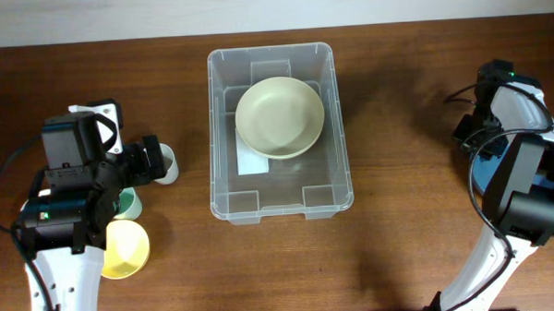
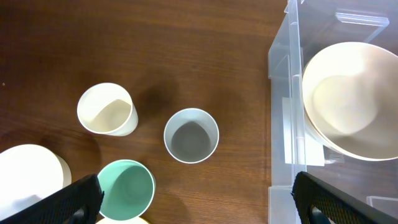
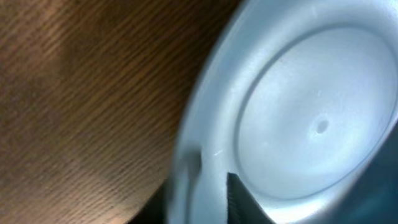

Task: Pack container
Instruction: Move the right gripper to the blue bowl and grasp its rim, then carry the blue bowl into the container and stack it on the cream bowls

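Where the left arm (image 1: 70, 181) bends over the left of the table (image 1: 400, 253), we see the left gripper (image 2: 198, 182) spread wide and holding nothing, its dark fingers (image 2: 78, 199) at the lower corners of the wrist view. Across the table the right arm (image 1: 523, 179) arches down near the right edge, and the right gripper (image 3: 194, 200) stands narrow, pinched on the rim of a blue dish (image 3: 298, 112). The container (image 1: 213, 130) sits at the table's centre, well apart from both arms, with a cream bowl (image 1: 279, 117) resting inside, partly over its white label (image 1: 249, 162). Bare wood lies open on either side of it and in front. From above, the left arm hides most of its cups; the left wrist view shows us a cream cup (image 2: 107, 109), a grey cup (image 2: 191, 135) and a green cup (image 2: 126, 190), all upright, beside the container's clear wall. Only the right wrist view shows the grip
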### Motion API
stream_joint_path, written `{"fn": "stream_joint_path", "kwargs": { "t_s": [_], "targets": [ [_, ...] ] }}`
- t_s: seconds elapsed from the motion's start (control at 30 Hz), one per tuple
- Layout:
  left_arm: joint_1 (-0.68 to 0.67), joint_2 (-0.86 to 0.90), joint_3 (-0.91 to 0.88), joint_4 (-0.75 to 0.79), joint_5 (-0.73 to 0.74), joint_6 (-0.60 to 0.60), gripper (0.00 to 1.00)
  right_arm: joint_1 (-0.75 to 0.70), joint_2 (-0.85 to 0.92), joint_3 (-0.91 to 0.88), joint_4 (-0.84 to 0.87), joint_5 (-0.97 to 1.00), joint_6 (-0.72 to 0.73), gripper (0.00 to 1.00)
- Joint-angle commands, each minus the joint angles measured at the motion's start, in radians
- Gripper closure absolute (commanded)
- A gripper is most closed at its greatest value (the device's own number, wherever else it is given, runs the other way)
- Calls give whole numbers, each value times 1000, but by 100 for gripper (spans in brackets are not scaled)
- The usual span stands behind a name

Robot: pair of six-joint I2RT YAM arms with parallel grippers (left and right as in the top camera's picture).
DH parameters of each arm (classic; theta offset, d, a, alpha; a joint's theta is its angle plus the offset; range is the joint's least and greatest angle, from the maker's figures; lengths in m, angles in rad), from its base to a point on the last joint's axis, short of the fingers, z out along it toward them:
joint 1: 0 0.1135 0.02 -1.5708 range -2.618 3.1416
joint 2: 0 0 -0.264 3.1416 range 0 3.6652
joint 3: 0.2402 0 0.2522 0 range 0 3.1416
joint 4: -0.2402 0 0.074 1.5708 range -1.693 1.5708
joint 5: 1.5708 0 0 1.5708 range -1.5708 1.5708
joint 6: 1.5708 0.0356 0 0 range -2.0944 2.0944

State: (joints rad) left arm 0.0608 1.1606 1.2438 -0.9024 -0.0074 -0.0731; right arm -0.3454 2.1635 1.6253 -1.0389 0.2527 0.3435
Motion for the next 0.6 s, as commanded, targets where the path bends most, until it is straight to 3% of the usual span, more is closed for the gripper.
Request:
{"fn": "stream_joint_path", "kwargs": {
  "t_s": [0.0,0.17,0.4,0.57],
  "targets": [
    [0,3,18,-4,11,-10,1,-5,3,-6,1,21,13,84],
    [0,3,18,-4,11,-10,1,-5,3,-6,1,21,13,96],
    [0,3,18,-4,11,-10,1,4,2,-6,6,11,2,96],
    [1,3,18,-3,11,-10,0,47,-48,26,11,-25,-113,96]
  ]
}}
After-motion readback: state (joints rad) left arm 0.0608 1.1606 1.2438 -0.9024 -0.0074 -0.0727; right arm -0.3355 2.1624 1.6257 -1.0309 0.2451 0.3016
